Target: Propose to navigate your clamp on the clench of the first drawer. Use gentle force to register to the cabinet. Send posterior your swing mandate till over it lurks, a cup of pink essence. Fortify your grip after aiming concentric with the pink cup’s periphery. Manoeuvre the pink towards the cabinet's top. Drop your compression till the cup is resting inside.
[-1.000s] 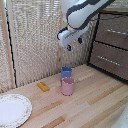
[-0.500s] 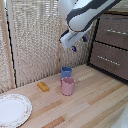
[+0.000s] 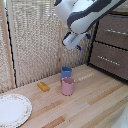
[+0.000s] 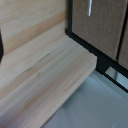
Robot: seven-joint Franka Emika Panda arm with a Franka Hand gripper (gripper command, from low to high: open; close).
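The small plain pink plastic cup [image 3: 68, 86] stood upright on the pale wooden surface [image 3: 95, 107], touching the blue cup [image 3: 66, 72] behind it. The blue-tipped gripper [image 3: 83, 42] hung above; I could not tell its jaws' spacing.

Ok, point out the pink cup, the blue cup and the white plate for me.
pink cup [image 3: 68, 87], exterior view, on its front wall.
blue cup [image 3: 66, 72], exterior view, on its side above the pink cup's rim.
white plate [image 3: 13, 110], exterior view, on its flat centre.
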